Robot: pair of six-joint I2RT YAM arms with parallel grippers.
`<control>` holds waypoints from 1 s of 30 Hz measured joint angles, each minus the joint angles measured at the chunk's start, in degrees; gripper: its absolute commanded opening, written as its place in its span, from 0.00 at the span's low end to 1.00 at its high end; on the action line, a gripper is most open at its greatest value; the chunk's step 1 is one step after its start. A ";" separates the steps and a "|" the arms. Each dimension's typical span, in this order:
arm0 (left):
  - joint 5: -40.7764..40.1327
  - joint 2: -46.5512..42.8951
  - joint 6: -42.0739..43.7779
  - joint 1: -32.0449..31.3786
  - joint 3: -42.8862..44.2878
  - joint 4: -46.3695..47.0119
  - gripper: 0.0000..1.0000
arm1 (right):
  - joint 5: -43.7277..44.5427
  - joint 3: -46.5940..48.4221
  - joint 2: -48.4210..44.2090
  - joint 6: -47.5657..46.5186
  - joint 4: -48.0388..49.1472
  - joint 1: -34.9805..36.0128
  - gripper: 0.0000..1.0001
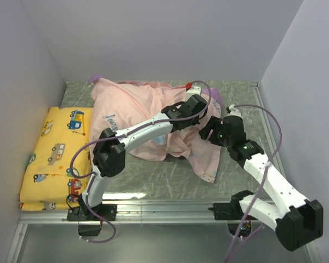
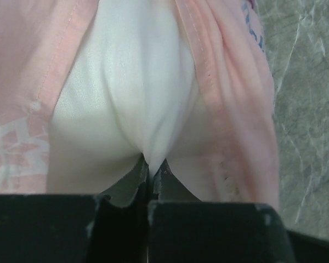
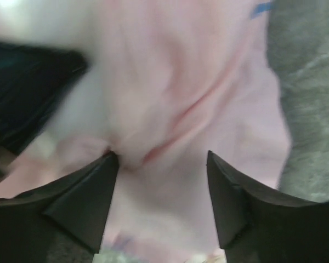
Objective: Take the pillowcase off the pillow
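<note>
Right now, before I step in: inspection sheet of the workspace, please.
Surface: grey marbled table.
Job's things: pink pillowcase bunched mid-table, pale inside showing; white pillow bulging out of its opening.
Clutter: yellow cushion with cartoon vehicles, at the left edge.
End effectors: left end effector shut on the pillow; right end effector open over pillowcase fabric.
Cables: purple cables loop off both arms.
Surroundings: plain white walls on three sides.

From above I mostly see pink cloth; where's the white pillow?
Left wrist view: the pillow bulges between parted pink edges of the pillowcase, pinched by the left gripper, mid-table.
</note>
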 measured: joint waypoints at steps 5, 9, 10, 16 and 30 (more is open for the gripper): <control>0.96 0.00 -0.07 0.59 0.26 0.68 0.00 | 1.86 5.51 -4.07 0.52 -4.04 4.11 0.79; 1.79 0.00 -0.37 1.05 0.26 1.16 0.00 | 4.15 9.75 -2.14 0.87 -4.59 6.21 0.79; 1.97 0.00 -0.46 1.14 0.26 1.22 0.00 | 4.76 10.69 -0.61 0.94 -4.59 6.58 0.79; 3.72 0.15 -0.87 2.97 0.20 1.46 0.00 | 5.14 10.99 5.46 2.19 -1.27 7.61 0.57; 8.61 -2.58 -1.84 6.47 -0.07 3.30 0.00 | 10.23 6.29 4.09 1.62 -5.11 6.86 0.63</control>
